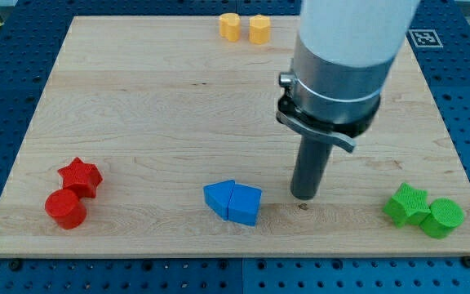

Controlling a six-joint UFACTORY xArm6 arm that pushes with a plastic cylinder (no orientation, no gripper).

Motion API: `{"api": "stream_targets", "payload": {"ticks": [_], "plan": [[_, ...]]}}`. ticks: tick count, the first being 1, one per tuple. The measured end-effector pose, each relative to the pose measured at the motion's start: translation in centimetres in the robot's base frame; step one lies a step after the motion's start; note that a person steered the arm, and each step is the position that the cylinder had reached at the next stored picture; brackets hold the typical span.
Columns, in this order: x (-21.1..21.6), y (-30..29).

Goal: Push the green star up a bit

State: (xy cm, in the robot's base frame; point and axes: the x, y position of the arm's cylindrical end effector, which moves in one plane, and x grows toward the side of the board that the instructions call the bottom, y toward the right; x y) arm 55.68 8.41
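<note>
The green star [406,204] lies near the view's bottom right on the wooden board [137,114], touching a green cylinder [444,218] on its right. My tip [303,197] rests on the board left of the star, well apart from it, and just right of two blue blocks [233,202] that sit pressed together. The tip touches no block.
A red star [81,176] and a red cylinder [65,209] sit together at the bottom left. Two yellow blocks [244,28] stand at the top middle. The arm's wide grey body [341,57] hangs over the upper right of the board.
</note>
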Motion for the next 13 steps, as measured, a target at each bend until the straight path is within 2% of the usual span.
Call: {"api": "stream_targets", "payload": {"ticks": [2,5,6,11,13], "plan": [[1.6,1.5],[5.9,11.6],[6.2,12.9],[6.1,14.7],[4.6,11.5]]}}
